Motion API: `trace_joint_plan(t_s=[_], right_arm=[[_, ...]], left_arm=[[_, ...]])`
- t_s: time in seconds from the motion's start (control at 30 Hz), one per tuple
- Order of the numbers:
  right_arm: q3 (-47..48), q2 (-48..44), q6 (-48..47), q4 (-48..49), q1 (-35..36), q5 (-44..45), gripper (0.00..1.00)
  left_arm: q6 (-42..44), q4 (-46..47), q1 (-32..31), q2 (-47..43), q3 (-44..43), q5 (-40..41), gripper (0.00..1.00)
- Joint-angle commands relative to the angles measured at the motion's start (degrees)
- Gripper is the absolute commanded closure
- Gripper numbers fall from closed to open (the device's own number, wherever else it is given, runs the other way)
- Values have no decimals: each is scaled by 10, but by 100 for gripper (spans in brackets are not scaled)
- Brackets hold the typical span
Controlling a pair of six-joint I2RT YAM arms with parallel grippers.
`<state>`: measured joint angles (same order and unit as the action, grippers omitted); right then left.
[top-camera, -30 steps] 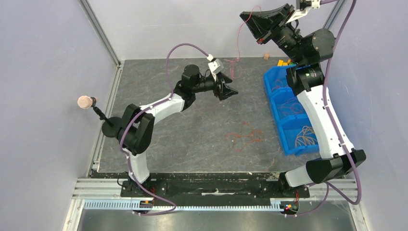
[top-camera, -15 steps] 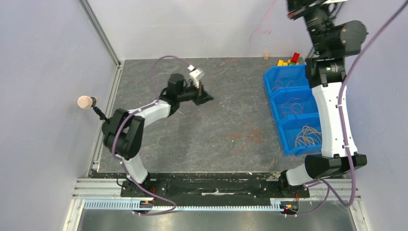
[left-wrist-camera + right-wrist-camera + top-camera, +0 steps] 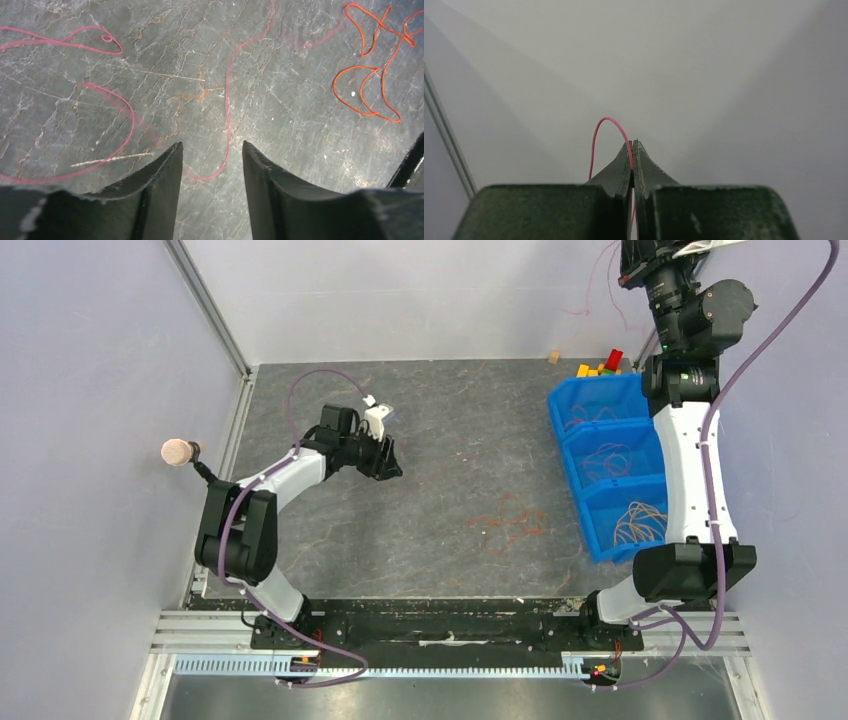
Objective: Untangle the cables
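Observation:
My right gripper [image 3: 632, 144] is raised high at the back right [image 3: 632, 268], pointing at the blank wall. It is shut on a thin pink-red cable [image 3: 600, 125] that arches out of the fingertips and dangles below [image 3: 588, 295]. My left gripper [image 3: 211, 145] hovers low over the mat [image 3: 385, 455], open, with nothing between its fingers. More pink cable [image 3: 227, 95] lies in loose curves on the mat ahead of those fingers. Whether it is the same cable I cannot tell. An orange cable [image 3: 372, 75] lies looped to the right [image 3: 510, 520].
A blue bin [image 3: 575, 455] with three compartments holding sorted cables stands at the right. Coloured blocks [image 3: 600, 365] sit behind it. A microphone on a stand [image 3: 178, 452] is at the left edge. Walls close the mat on three sides.
My left gripper has drawn back to the left and toward the arm bases. The right arm has swung to the right, carrying the pink-red cable along.

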<state>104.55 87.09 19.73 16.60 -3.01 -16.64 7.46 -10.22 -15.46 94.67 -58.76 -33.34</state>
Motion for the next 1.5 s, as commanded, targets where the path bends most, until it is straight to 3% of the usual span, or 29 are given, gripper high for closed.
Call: trace_joint_plan(t_s=[0.0, 0.33, 0.53, 0.67, 0.87, 1.0, 1.33, 1.47], right_arm=[[-49, -14, -78, -9, -13, -8, 100], [-141, 4, -183, -108, -20, -36, 100], [-141, 80, -261, -132, -33, -16, 100], [-122, 112, -256, -135, -61, -23, 100], [-125, 49, -232, -182, -89, -79, 100], [-167, -3, -269, -197, -92, -91, 100], [-241, -10, -336, -234, -128, -102, 100], [-269, 7, -412, -271, -144, -124, 100]], left_arm=[[47, -22, 4, -73, -18, -30, 41], [69, -45, 4, -174, -28, -38, 28], [66, -73, 4, -195, -33, -38, 25], [77, -78, 4, -217, -20, -24, 25], [83, -82, 4, -246, 0, 6, 25], [73, -80, 4, -254, 10, 8, 24], [82, -86, 4, -243, 3, -3, 24], [84, -93, 4, -242, -2, -2, 24]])
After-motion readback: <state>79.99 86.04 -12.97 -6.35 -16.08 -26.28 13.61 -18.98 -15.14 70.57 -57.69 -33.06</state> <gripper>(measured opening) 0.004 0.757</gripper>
